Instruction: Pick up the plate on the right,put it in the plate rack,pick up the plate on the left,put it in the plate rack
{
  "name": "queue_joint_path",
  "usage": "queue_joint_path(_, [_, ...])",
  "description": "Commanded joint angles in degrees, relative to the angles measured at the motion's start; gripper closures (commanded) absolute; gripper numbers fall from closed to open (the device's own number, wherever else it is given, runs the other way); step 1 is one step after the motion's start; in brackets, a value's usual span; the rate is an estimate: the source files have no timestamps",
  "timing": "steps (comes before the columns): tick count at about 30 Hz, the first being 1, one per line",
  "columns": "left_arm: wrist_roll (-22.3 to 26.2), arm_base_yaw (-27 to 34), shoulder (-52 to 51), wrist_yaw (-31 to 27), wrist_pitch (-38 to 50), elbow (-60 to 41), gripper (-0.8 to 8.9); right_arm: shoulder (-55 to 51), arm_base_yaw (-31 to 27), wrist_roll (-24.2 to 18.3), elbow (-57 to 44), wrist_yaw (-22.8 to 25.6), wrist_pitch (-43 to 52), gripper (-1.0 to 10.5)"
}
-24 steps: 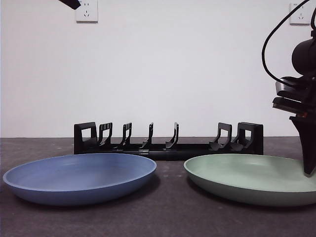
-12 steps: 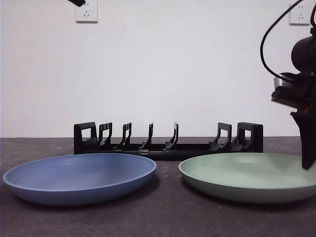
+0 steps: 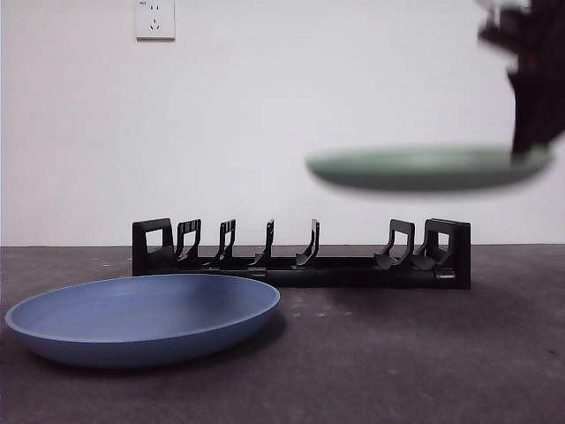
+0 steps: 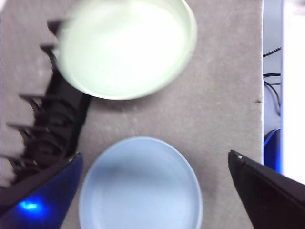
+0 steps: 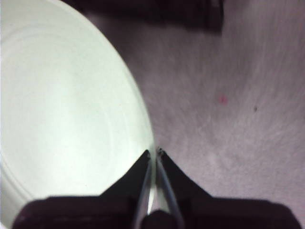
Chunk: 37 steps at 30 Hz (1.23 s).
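Note:
The green plate (image 3: 424, 168) hangs level in the air above the right end of the black plate rack (image 3: 300, 256), blurred by motion. My right gripper (image 3: 532, 146) is shut on the plate's right rim; in the right wrist view its jaws (image 5: 155, 155) pinch the edge of the green plate (image 5: 62, 124). The blue plate (image 3: 146, 318) lies on the table at the left, in front of the rack. My left gripper (image 4: 152, 191) is open, high above the blue plate (image 4: 140, 186), with the green plate (image 4: 124, 45) and the rack (image 4: 47, 124) also in its view.
The dark table (image 3: 397, 353) runs to a white wall with a socket (image 3: 154, 18) at the upper left. In the left wrist view, the table's edge (image 4: 263, 95) shows, with cables beyond it.
My right gripper has lifted the green plate off the table to well above the rack. The blue plate and rack have not moved. The black tip at the top left has left the view.

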Motion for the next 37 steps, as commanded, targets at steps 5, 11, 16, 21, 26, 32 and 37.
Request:
queue_joint_path(5, [6.82, -2.51, 0.0, -7.5, 3.65, 0.11, 0.33, -1.66, 0.48, -0.55, 10.38, -4.48, -7.69, 9.6])
queue_joint_path(11, [11.02, -4.7, 0.0, -13.7, 6.69, 0.11, 0.33, -1.6, 5.31, 1.64, 15.67, -4.44, -10.03, 9.6])
queue_joint_path(16, [12.46, -6.36, 0.0, -15.87, 7.48, 0.11, 0.33, -1.22, 12.22, 4.5, 16.13, -3.54, -7.91, 9.6])
queue_joint_path(21, [13.0, -7.78, 0.0, -17.25, 7.43, 0.11, 0.33, 0.52, 18.45, 6.03, 16.13, -0.44, -7.76, 9.6])
queue_joint_path(26, [14.86, -8.92, 0.0, -17.38, 7.15, 0.11, 0.33, 1.38, 21.9, 7.19, 16.13, -0.13, -7.04, 9.6])
queue_joint_path(32, [15.56, -9.31, 0.22, -17.14, 5.18, 0.11, 0.43, 1.38, 22.88, 8.28, 16.24, -0.15, -6.27, 9.6])
queue_joint_path(37, [15.54, -9.9, 0.85, -17.11, 2.69, 0.11, 1.86, 1.38, 22.88, 8.48, 16.59, -0.17, -6.25, 9.6])
